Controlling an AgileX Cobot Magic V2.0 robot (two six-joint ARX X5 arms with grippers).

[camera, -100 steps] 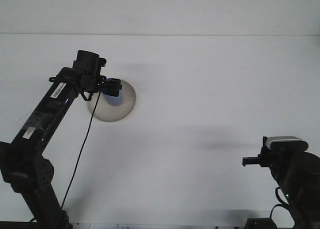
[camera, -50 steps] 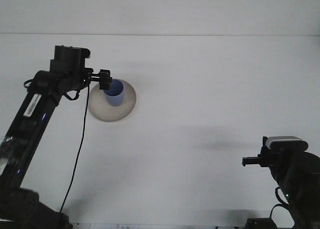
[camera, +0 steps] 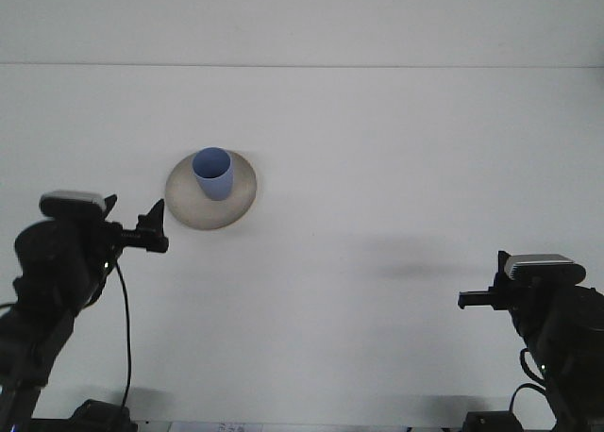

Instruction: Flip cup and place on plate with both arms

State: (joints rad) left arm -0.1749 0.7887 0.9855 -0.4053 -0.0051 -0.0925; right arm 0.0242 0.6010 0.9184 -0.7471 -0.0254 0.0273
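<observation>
Blue cup (camera: 212,172) upright on plate (camera: 243,206) | both arms' jaws: state unreadable | arm bases cropped

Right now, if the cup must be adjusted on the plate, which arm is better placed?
Left. The left gripper sits near the plate with the cup; the right gripper is far across the table.

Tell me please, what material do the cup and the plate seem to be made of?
The cup looks like plastic: an even light blue, matte, with a thin rim and no glare. The plate looks like glazed ceramic or melamine, though this is uncertain: a dull beige-grey, smooth surface with a soft sheen and a thick rounded edge. The picture is too coarse to tell more.
</observation>
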